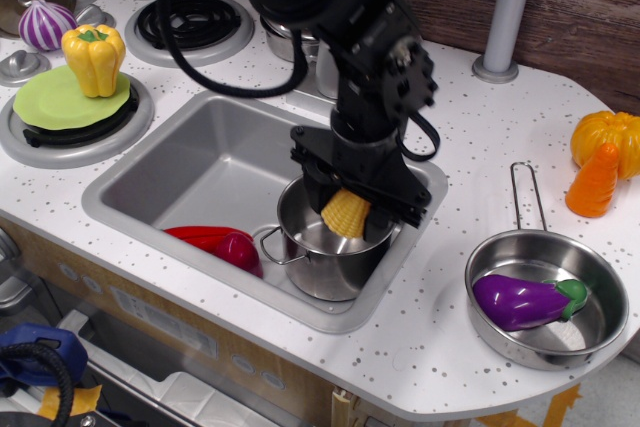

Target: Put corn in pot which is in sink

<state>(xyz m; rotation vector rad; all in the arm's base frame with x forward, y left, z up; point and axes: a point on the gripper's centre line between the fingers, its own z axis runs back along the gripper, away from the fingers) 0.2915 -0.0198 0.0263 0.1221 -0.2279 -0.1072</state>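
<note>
My black gripper (347, 209) is shut on the corn (345, 213), a small ribbed yellow cone, and holds it just above the mouth of the pot (322, 259). The pot is a shiny steel cylinder with a loop handle and stands in the front right corner of the grey sink (190, 172). The arm covers the far rim of the pot and the sink's back right edge.
A red toy (218, 244) lies in the sink left of the pot. A steel pan (590, 332) with a purple eggplant (528, 299) sits at the right. An orange carrot (593, 183) and pumpkin are far right. A yellow pepper (94, 57) stands on a green plate at left.
</note>
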